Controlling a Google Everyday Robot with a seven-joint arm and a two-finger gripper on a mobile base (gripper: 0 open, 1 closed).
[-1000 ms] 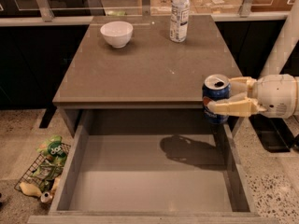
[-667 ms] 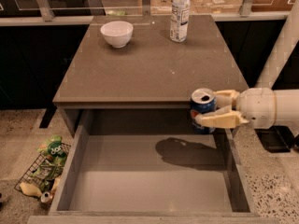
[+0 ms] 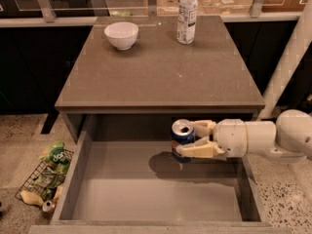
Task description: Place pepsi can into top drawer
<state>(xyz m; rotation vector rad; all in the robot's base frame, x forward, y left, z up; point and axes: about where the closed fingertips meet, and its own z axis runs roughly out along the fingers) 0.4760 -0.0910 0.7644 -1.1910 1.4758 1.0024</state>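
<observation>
One pincer [image 3: 185,139] clamped on pepsi can [image 3: 181,130] over top drawer [image 3: 146,194], rear-right; floor open leftward, forward.

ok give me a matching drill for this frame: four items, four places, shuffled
Items:
1. pepsi can
2. white bowl
3. clear bottle
4. wire basket

Places:
A. on the floor, left of the drawer
B. back right of the cabinet top
C. held in the end effector, over the open top drawer
D. back left of the cabinet top

Pairs: 1-C, 2-D, 3-B, 4-A
</observation>
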